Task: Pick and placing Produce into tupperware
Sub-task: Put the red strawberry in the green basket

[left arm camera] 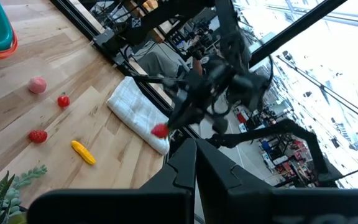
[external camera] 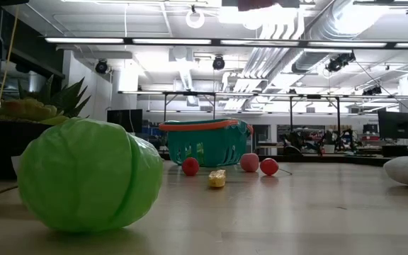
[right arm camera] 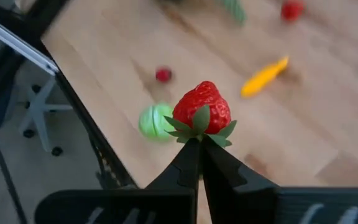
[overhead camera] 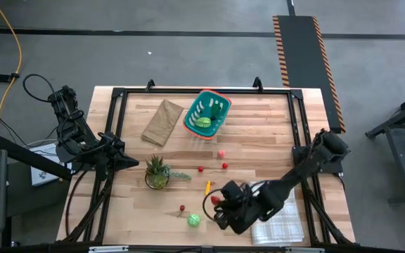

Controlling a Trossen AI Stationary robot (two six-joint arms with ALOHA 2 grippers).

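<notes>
The right gripper (right arm camera: 197,144) is pinching a red toy strawberry (right arm camera: 202,110) by its green leaves, holding it above the near part of the wooden table (overhead camera: 259,140), close to the checked cloth (overhead camera: 281,226). The teal tupperware (overhead camera: 207,114) is sitting at the table's far side, green pieces inside. More produce, among it a green cabbage (overhead camera: 194,221), is lying scattered between. The left gripper (left arm camera: 196,163) is waiting, fingers together, at the table's left edge.

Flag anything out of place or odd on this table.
Most produce lies loose on the table, not in the tupperware. The right gripper pinches a strawberry only by its leaves, a thin hold. No damage is visible.
</notes>
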